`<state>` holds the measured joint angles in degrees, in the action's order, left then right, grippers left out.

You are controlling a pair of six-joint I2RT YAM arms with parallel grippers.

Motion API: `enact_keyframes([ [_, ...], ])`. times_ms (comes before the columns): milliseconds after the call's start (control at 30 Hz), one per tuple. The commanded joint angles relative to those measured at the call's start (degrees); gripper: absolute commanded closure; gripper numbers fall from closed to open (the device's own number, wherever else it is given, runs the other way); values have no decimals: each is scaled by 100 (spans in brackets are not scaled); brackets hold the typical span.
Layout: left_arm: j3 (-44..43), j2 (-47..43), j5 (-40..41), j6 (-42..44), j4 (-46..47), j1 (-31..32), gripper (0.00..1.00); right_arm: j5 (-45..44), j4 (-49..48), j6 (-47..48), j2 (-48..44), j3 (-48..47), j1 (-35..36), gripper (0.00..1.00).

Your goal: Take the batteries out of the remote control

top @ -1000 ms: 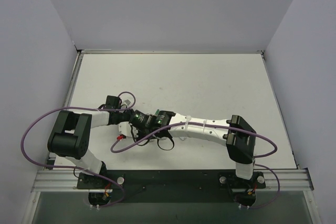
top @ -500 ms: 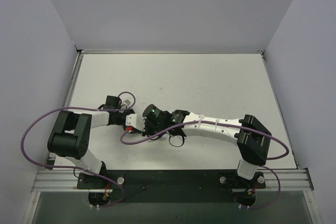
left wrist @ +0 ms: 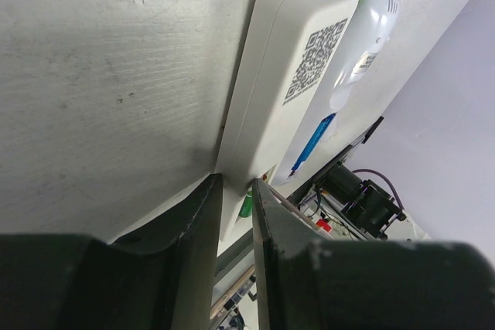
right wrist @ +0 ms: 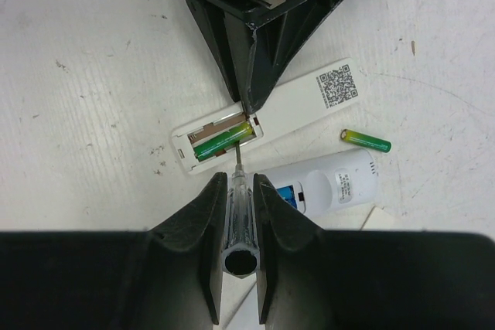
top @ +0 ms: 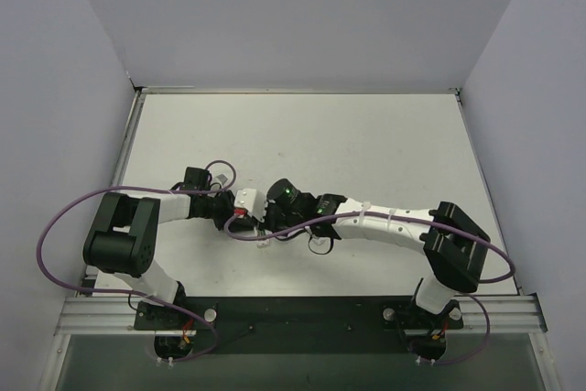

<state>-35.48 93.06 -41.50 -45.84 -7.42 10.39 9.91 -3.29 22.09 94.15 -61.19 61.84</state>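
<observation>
The flat white remote control (right wrist: 298, 102) lies back up with its compartment open, and one green battery (right wrist: 220, 141) sits inside. My left gripper (right wrist: 247, 106) is shut on this remote's edge, seen from its own wrist (left wrist: 236, 185) too. My right gripper (right wrist: 238, 179) is shut on a clear-handled screwdriver (right wrist: 238, 218), whose tip points at the seated green battery's near end. A second green battery (right wrist: 366, 141) lies loose on the table. A rounded white remote (right wrist: 332, 183) lies beside, with a blue battery (right wrist: 288, 193) showing in its opening.
A flat white piece (right wrist: 379, 220) lies at the bottom right of the right wrist view. In the top view both wrists meet near the table's (top: 366, 135) front left, with purple cables (top: 55, 226) looping around the arms. Grey walls (top: 82, 61) surround the table.
The right arm has swung to the right and its wrist has drawn back that way with the screwdriver. The left arm has stayed in place on the remote.
</observation>
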Motion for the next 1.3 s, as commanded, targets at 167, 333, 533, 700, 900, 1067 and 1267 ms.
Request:
enact_keyframes([
  [167, 24, 99, 256, 155, -137, 24, 69, 309, -145, -450, -63, 590, -471, 100],
  [333, 24, 90, 265, 146, -154, 24, 69, 485, -391, -618, -116, 801, -576, 100],
  [533, 7, 81, 300, 172, -207, 15, 69, 617, -532, -741, -160, 916, -639, 100],
  [700, 6, 90, 300, 172, -207, 24, 69, 705, -576, -759, -134, 933, -674, 100],
  [900, 15, 64, 300, 155, -207, 15, 69, 539, -156, -530, 51, 582, -472, 100],
  [1067, -2, 55, 265, 129, -172, 15, 69, 354, 39, -249, 279, 318, -182, 100],
  [1267, -11, 55, 265, 146, -189, 15, 69, 845, -268, -292, 315, 423, -426, 100],
])
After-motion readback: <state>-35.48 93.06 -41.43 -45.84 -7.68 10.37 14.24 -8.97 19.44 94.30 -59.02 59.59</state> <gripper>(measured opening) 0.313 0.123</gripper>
